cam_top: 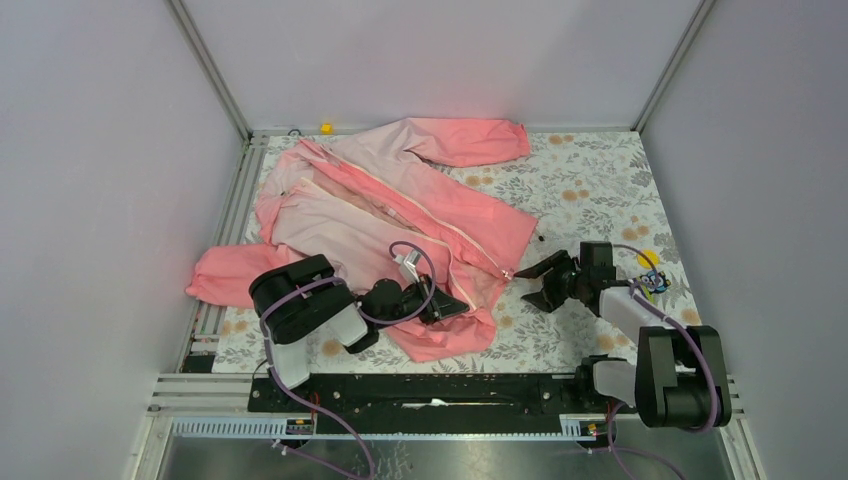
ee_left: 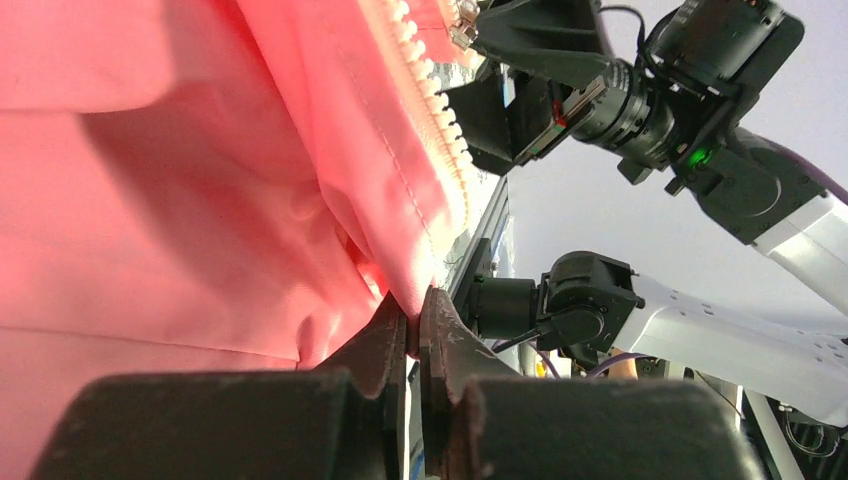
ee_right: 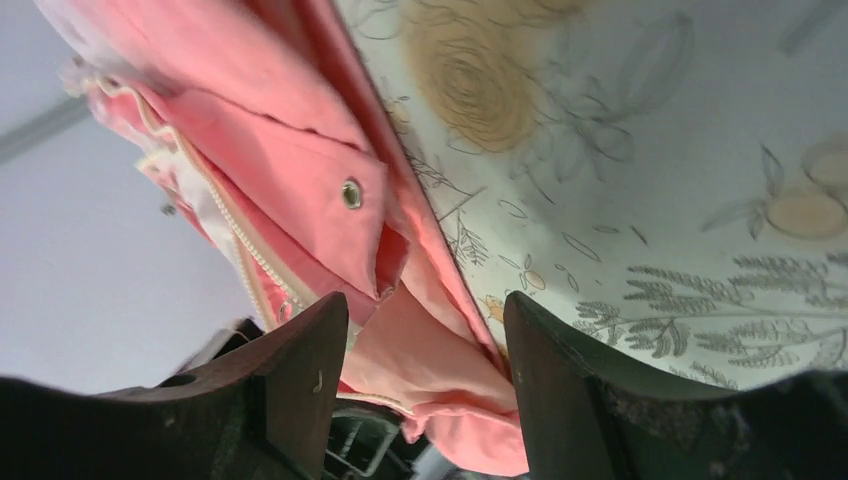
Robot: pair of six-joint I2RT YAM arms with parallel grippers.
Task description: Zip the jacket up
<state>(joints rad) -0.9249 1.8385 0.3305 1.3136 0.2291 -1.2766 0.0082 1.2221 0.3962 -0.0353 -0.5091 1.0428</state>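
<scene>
The pink jacket (cam_top: 400, 200) lies open on the floral table cover, collar far left, hem towards the arms. Its whitish zipper (cam_top: 440, 225) runs diagonally to the hem corner. My left gripper (cam_top: 452, 305) is shut on the coral hem fabric; in the left wrist view the gripper (ee_left: 413, 322) pinches a fold of the jacket (ee_left: 200, 200) beside the zipper teeth (ee_left: 440, 120). My right gripper (cam_top: 530, 283) is open just right of the hem corner. In the right wrist view the gripper (ee_right: 425, 310) frames the jacket hem (ee_right: 300, 170) with a metal snap (ee_right: 351, 192). I can make out the pull at the hem corner.
The floral table cover (cam_top: 600, 180) lies bare right of the jacket, with a small dark object (cam_top: 541, 239) on it. A yellow piece (cam_top: 326, 127) sits at the back edge and another yellow item (cam_top: 648, 258) by the right arm. Walls close in on three sides.
</scene>
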